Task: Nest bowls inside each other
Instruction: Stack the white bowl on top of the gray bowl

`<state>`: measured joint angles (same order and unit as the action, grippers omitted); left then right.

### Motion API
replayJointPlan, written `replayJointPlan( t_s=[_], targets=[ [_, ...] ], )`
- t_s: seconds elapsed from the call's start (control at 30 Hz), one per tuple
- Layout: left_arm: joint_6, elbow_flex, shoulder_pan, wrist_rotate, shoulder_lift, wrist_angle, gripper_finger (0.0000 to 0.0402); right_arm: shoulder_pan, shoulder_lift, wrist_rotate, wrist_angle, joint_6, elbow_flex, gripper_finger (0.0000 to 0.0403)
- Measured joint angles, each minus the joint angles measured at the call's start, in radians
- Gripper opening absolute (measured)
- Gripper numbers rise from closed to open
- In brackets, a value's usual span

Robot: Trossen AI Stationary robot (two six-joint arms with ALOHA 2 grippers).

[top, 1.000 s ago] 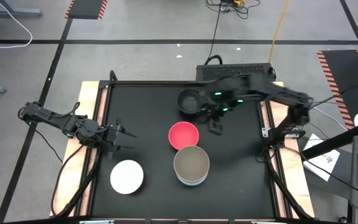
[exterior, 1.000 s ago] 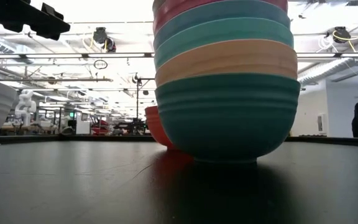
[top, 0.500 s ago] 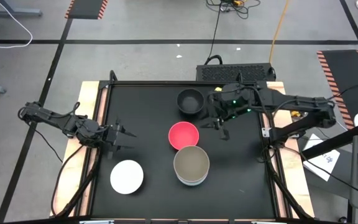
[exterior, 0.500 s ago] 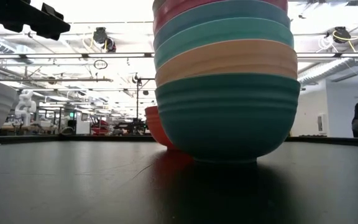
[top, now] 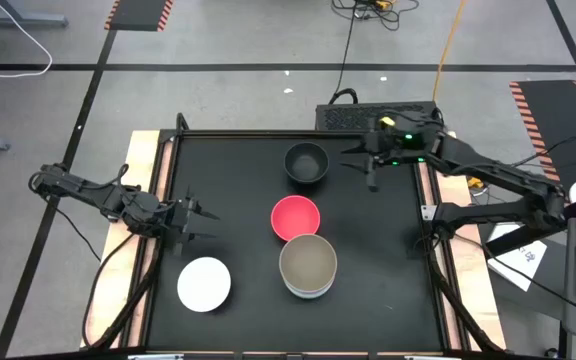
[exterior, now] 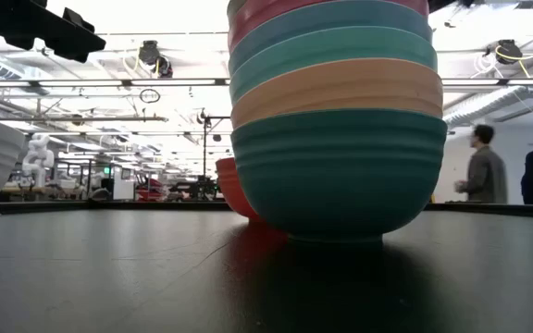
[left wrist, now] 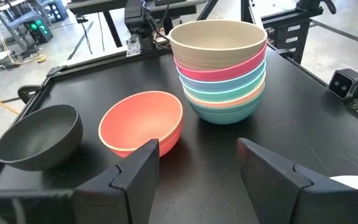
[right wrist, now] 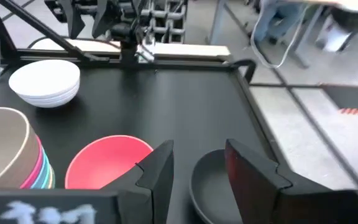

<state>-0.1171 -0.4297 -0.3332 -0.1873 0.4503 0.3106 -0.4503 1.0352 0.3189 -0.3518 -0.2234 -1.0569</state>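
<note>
A stack of nested bowls [top: 308,266] with a taupe one on top stands near the table's middle, by the near edge; it also shows in the left wrist view [left wrist: 219,68] and the low view [exterior: 336,120]. A red bowl [top: 295,217] sits upright just beyond it, and a black bowl [top: 307,162] farther back. A white bowl [top: 204,283] stands at the near left. My right gripper [top: 371,172] hangs open to the right of the black bowl, apart from it. My left gripper [top: 193,220] waits open at the left edge.
The table's raised rim [top: 423,190] runs close beside the right gripper. A dark box [top: 378,115] sits past the far edge. Bare black surface lies to the right of the stack and between the white bowl and the left gripper. People stand in the room behind [exterior: 484,176].
My right gripper has drawn back from beside the black bowl toward the table's far right corner, the arm swinging outward. All the bowls stay where they were. People have walked into the background of the low view.
</note>
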Motion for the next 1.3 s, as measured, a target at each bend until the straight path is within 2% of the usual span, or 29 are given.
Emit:
replayJointPlan(
  t_s=[0.27,0.47,0.67,0.8,0.97,1.07,1.17,1.3],
  targets=[
    [0.049,0.000,0.001,-0.079,0.000,-0.001,0.0218,-0.025,-0.235,-0.006,-0.059,0.048,0.113,0.0137],
    [0.022,-0.021,0.005,-0.199,0.000,0.013,0.0218,-0.020,-0.360,-0.009,-0.032,0.087,0.246,0.0137],
    [-0.012,-0.114,0.059,-0.258,0.000,0.098,0.0218,0.036,-0.408,-0.005,0.044,0.107,0.337,0.0137],
    [-0.049,-0.141,0.146,-0.284,0.000,0.107,0.0218,0.075,-0.410,-0.007,0.078,0.107,0.363,0.0137],
    [-0.056,-0.143,0.302,-0.256,0.000,0.116,0.0218,0.121,-0.408,-0.007,0.143,0.108,0.397,0.0137],
    [-0.010,-0.143,0.393,-0.235,0.001,0.158,0.0218,0.146,-0.409,-0.007,0.153,0.128,0.405,0.0137],
    [0.059,-0.143,0.466,-0.133,0.001,0.211,0.0218,0.166,-0.409,-0.007,0.148,0.133,0.411,0.0137],
    [0.171,-0.143,0.521,0.068,0.011,0.254,0.0218,0.188,-0.409,-0.026,0.139,0.133,0.411,0.0137]
  ],
)
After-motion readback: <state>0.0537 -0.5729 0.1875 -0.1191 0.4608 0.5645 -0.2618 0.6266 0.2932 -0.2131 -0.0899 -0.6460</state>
